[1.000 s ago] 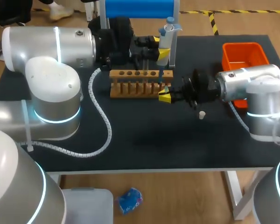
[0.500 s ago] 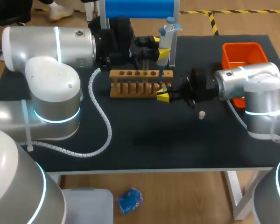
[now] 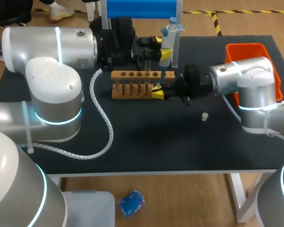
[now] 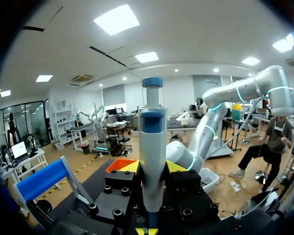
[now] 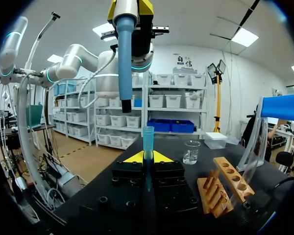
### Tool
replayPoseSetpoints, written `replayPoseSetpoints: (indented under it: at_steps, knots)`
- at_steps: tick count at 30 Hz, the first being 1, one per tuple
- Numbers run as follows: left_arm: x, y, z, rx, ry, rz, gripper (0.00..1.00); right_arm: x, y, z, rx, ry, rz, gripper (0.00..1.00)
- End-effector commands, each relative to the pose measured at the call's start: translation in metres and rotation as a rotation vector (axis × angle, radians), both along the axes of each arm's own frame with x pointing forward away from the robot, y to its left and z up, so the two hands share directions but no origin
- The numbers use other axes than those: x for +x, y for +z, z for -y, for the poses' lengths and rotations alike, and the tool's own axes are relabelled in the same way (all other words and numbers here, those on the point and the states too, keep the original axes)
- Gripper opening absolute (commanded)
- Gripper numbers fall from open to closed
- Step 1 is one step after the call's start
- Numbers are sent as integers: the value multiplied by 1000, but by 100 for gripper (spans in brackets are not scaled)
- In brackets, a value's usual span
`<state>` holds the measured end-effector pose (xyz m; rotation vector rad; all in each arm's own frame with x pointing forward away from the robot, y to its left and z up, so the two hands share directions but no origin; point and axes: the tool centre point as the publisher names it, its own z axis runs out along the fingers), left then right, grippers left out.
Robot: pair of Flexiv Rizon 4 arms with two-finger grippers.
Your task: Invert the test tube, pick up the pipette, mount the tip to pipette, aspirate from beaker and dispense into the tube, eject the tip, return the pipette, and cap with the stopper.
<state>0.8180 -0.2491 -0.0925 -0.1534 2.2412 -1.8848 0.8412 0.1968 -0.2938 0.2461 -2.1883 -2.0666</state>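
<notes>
Only our right wrist view shows the beaker (image 5: 191, 152) beyond the blue tip (image 5: 148, 139) our right fingers (image 5: 132, 157) pinch upright beneath the pipette (image 5: 125, 49), clamped in our left fingers (image 4: 130, 167) near the counter (image 3: 146, 142)'s rear edge; overhead, a white stopper (image 3: 205, 116) lies mid-right.

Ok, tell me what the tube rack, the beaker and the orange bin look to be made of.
Tube rack: wood, by its tan matt surface and drilled holes.
Beaker: clear glass or plastic; the background shows through it, but which of the two I cannot tell.
Orange bin: likely moulded plastic, with even colour and smooth, thin walls.
</notes>
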Motion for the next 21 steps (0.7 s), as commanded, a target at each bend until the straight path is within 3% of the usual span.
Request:
replayPoseSetpoints:
  at_steps: [1, 9, 21]
  knots:
    - [0, -1, 0, -6, 0, 3, 0, 1, 4, -1, -4, 6, 10, 0]
    - [0, -1, 0, -6, 0, 3, 0, -2, 12, 0, -9, 11, 51, 0]
    - [0, -1, 0, -6, 0, 3, 0, -9, 11, 5, -13, 11, 59, 0]
